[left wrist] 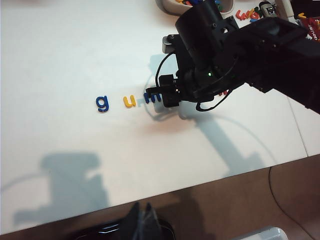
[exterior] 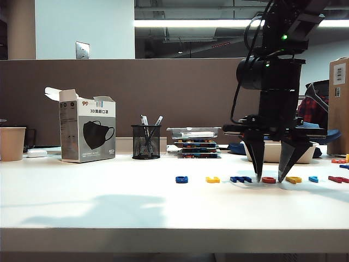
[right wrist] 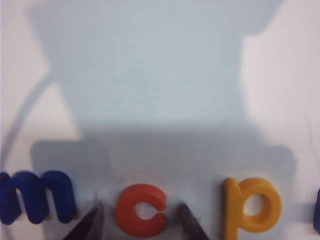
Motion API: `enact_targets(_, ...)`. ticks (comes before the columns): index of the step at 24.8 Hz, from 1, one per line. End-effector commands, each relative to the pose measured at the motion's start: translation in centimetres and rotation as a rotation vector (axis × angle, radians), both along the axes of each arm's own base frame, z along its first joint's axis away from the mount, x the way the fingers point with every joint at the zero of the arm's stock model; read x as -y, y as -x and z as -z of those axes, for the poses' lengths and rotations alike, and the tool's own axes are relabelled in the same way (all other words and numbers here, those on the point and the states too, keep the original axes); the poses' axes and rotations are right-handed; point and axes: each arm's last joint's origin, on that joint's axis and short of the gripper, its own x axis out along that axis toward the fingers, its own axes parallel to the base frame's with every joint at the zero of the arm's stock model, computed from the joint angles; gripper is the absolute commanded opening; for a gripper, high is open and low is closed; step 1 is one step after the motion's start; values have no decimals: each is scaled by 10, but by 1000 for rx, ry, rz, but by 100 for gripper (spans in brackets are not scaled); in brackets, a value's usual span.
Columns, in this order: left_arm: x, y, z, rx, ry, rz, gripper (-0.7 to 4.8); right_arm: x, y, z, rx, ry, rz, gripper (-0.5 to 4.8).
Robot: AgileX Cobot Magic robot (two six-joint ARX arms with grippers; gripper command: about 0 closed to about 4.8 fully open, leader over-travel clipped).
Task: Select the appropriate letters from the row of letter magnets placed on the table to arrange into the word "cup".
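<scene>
Your right hand (exterior: 269,176) is down on the white counter (exterior: 109,202), fingertips straddling the red-orange c (right wrist: 141,210), one tip on each side, jaws spread and not clenched on it yet as far as you can see. The c sits in the row of letters between the dark blue m (right wrist: 35,196) on its left and the yellow p (right wrist: 251,205) on its right. Further left are the yellow u (left wrist: 129,102) and the blue g (left wrist: 102,103). Your left hand is shut on nothing, though you can't tell how high it is.
</scene>
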Motion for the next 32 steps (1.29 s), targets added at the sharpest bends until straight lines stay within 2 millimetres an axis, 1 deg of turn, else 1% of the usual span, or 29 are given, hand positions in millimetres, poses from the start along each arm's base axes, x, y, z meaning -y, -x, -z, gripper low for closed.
enact_targets(1,-1,0,-2,12,5,-2,-5,-1,-1,4,-6,-2,3,167)
enact_targets(3,-1,0,-2,12,5,-2,-5,-1,-1,4,-5,-3,3,147)
enact_targets(8,-1,0,-2,12,5,-2,-5,-1,-1,4,-5,-2,3,142)
enact_targets(12,-1,0,-2,12,5,-2,-5,-1,-1,4,-5,-2,3,113)
enact_targets(15,-1,0,-2,12,5,-2,-5,-1,-1,4,-5,-2,3,105)
enact_targets(29,-1,0,-2,12,5,-2,-5,0,2,4,-34,6,3,104)
enact_targets(32,-1,0,-2,12,5,-2,-5,0,2,2,-36,1,2,104)
